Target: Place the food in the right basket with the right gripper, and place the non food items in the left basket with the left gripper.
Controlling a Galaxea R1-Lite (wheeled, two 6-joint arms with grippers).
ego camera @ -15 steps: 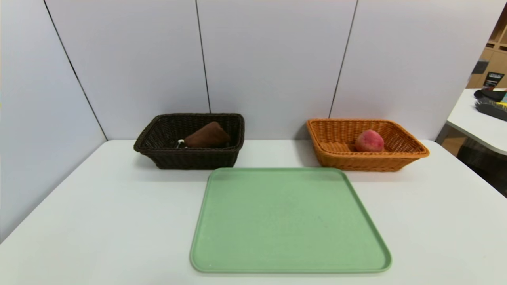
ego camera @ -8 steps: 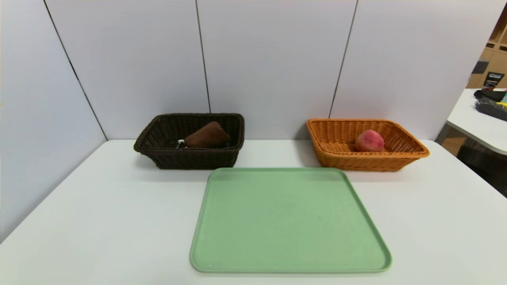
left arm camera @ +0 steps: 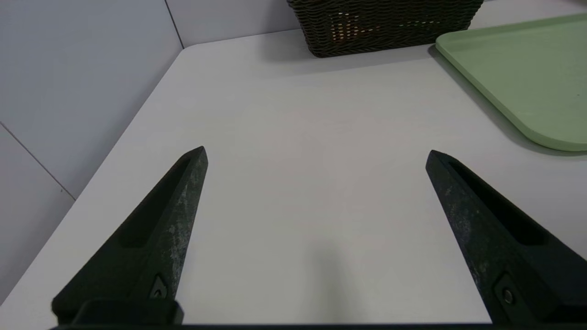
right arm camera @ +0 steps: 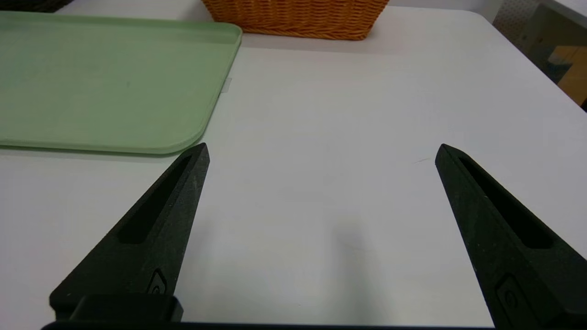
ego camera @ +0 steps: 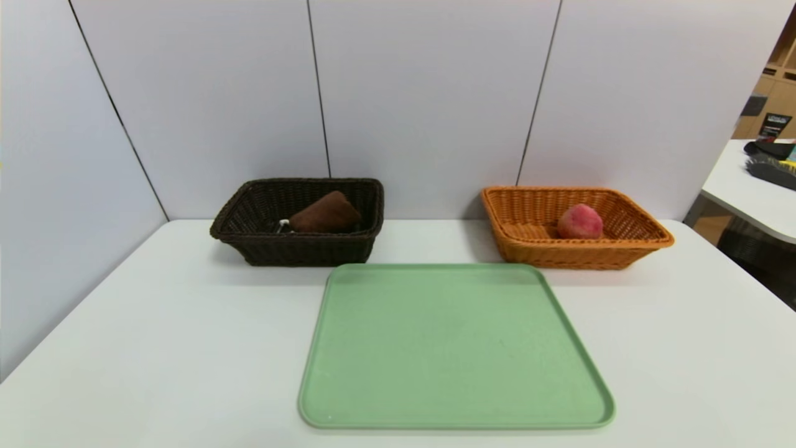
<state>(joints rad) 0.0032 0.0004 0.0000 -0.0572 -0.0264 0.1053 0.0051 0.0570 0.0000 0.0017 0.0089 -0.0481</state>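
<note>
Nothing has shifted on the table since the earlier frames. Head view: the green tray (ego camera: 456,348) lies bare; beyond its far left corner the dark basket (ego camera: 298,249) holds a brown item (ego camera: 325,214), and beyond its far right corner the orange basket (ego camera: 575,252) holds a peach (ego camera: 579,221). Left wrist view: the left gripper (left arm camera: 316,153) hangs over bare table left of the tray, jaws spread wide, holding nothing. Right wrist view: the right gripper (right arm camera: 322,150) hangs right of the tray, likewise spread and unladen.

head: high, forward-down | wrists: low, near table (sharing tray (ego camera: 457,348))
</note>
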